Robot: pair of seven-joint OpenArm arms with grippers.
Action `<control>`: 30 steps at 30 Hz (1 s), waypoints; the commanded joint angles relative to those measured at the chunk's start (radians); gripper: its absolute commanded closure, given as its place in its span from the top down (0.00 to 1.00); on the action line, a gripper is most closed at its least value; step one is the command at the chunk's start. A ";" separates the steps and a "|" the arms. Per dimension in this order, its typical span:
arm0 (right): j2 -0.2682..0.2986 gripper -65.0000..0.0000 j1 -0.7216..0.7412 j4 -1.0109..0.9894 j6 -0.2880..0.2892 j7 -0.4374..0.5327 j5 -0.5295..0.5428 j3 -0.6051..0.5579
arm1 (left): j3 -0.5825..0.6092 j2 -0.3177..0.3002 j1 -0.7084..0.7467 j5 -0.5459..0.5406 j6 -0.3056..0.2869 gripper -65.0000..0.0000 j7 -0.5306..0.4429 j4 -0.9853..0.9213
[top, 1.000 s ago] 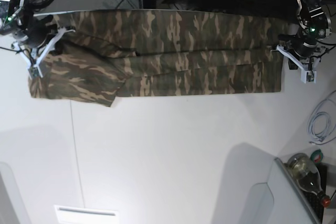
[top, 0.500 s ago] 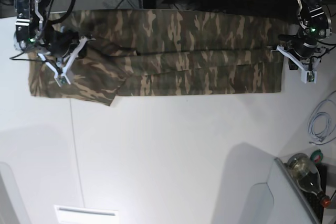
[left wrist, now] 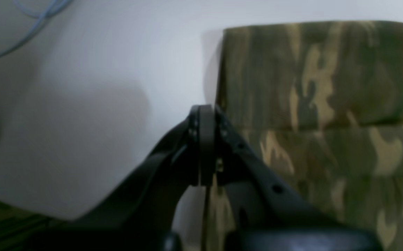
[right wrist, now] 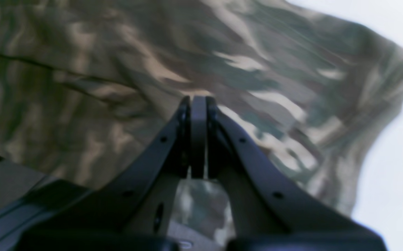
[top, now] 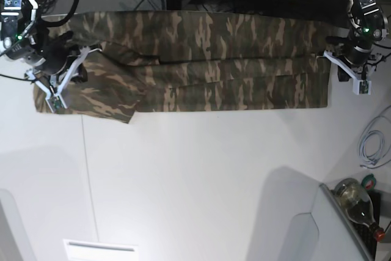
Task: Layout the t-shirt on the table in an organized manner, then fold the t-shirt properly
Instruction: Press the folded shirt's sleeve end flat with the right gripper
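A: Two grippers, both with jaws pressed together. The right gripper sits over the shirt at its sleeve end; whether it pinches cloth I cannot tell.

B: And the left gripper?

A: At the hem edge, on the table, apparently empty. Shirt lies folded lengthwise; next, I judge, the right must grasp the sleeve flap that still sticks out, while the left draws away.

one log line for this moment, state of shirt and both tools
shirt: folded lengthwise into a band on table | left tool: shut, at shirt's edge | right tool: shut, over sleeve end
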 commanded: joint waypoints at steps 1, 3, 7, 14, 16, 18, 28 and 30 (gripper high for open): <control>0.004 0.01 0.034 0.015 0.002 0.049 0.015 -0.003 | -0.021 -0.016 0.004 0.007 0.007 0.00 -0.008 0.010; 0.004 0.02 0.119 -0.034 0.002 0.063 0.015 -0.004 | -0.046 -0.016 0.001 0.007 0.007 0.00 -0.008 -0.018; 0.004 0.26 0.320 -0.239 0.002 0.060 0.015 -0.007 | -0.069 -0.016 -0.002 0.007 0.007 0.00 -0.008 -0.027; 0.004 0.77 0.528 -0.551 0.002 0.071 0.015 -0.187 | -0.071 -0.016 0.005 0.007 0.007 0.00 -0.009 -0.029; 0.003 0.74 0.562 -0.612 0.002 0.074 0.015 -0.227 | -0.071 -0.019 0.005 0.007 0.007 0.00 -0.009 -0.035; 0.003 0.69 0.577 -0.657 0.002 0.117 0.015 -0.259 | -0.071 -0.019 0.007 0.007 0.007 0.00 -0.009 -0.035; 0.001 0.61 0.605 -0.799 0.000 0.186 0.017 -0.296 | -0.071 -0.019 0.002 0.007 0.007 0.00 -0.009 -0.035; 0.001 0.49 0.605 -0.798 0.000 0.186 0.017 -0.296 | -0.071 -0.019 0.002 0.007 0.007 0.00 -0.009 -0.035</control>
